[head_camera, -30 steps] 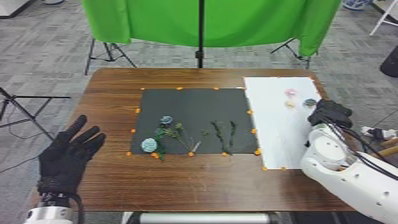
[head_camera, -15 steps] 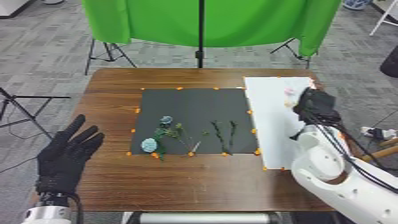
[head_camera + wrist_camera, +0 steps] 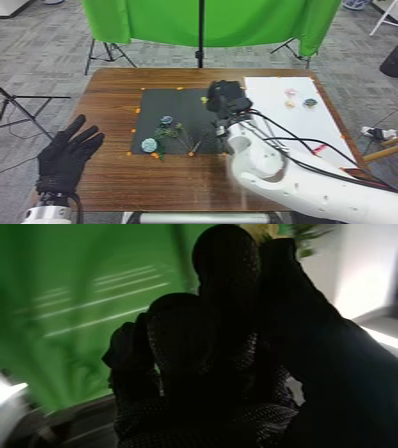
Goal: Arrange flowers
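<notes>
- From where I stand, the right arm (image 3: 293, 187) is a chunky white thing, its smooth shell swelling into rounded sections at the joints.
- Several thin black cables (image 3: 306, 162) run along the outside of it, looping loosely away from the shell.
- The right hand (image 3: 226, 93) wears a black fabric glove, and seen from the wrist, fine mesh (image 3: 249, 419) catches a greyish glint.
- The left hand (image 3: 60, 162) is gloved in black too, with long, slim fingers.
- Below that glove sits a narrow wrist piece (image 3: 55, 201), dark with a metallic look.
- A black cable (image 3: 79, 204) curves beside it.
- Under that comes a white, rounded forearm end (image 3: 48, 214).
</notes>
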